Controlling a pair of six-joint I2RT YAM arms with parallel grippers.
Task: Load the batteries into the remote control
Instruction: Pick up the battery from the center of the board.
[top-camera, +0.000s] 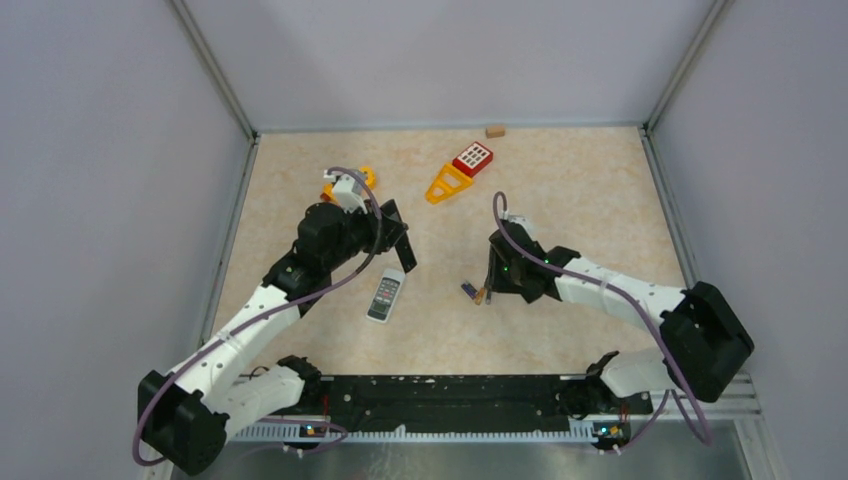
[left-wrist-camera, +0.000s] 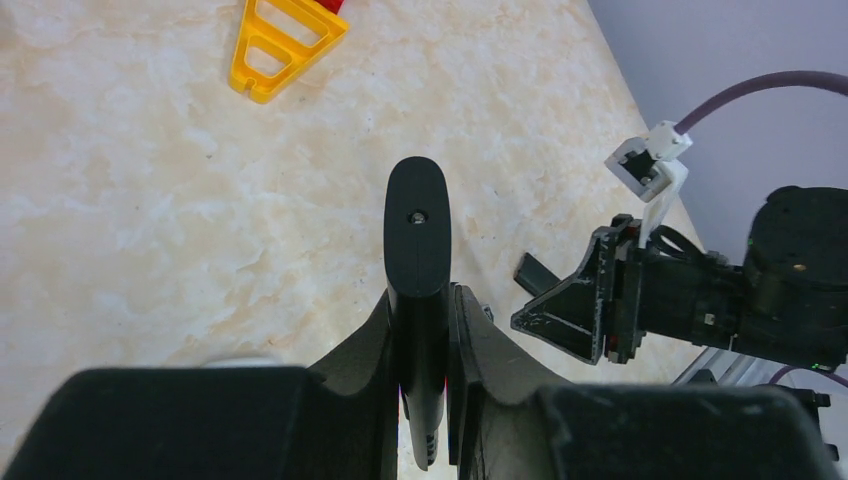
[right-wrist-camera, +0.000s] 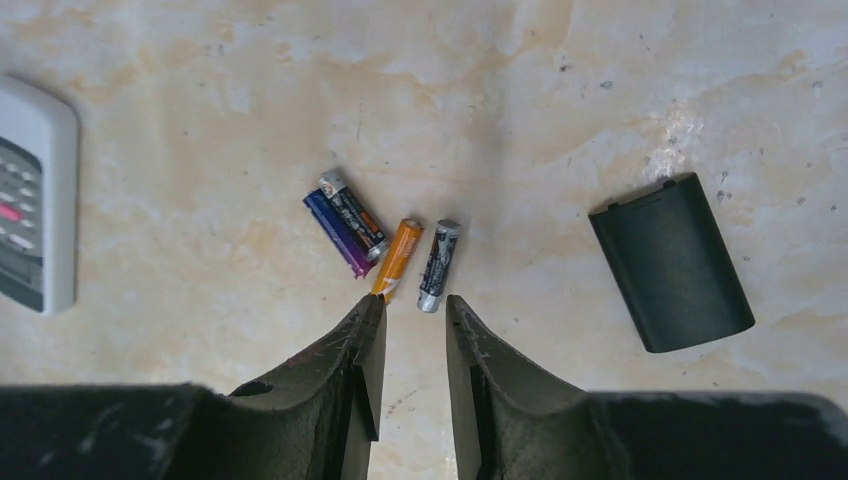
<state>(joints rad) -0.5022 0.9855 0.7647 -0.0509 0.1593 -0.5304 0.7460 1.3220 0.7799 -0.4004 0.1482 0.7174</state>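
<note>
Batteries (right-wrist-camera: 398, 257) look light, stiff, slick and roll-prone, so pinch mid-barrel; right gripper (right-wrist-camera: 412, 305) slightly spread, empty, just short of them; left gripper (left-wrist-camera: 425, 300) clamps a black slab (left-wrist-camera: 418, 225).

Batteries (right-wrist-camera: 398, 255) — between remote (right-wrist-camera: 35, 200) and cover (right-wrist-camera: 670, 262)

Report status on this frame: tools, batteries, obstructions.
Left tool shut on black remote. Right tool open, empty, just short of the batteries. Four batteries loose on table. Battery cover lies apart; nothing blocking.

Beige marbled tabletop (top-camera: 560, 200), plain lilac walls (top-camera: 440, 60), metal corner posts (top-camera: 215, 70)
</note>
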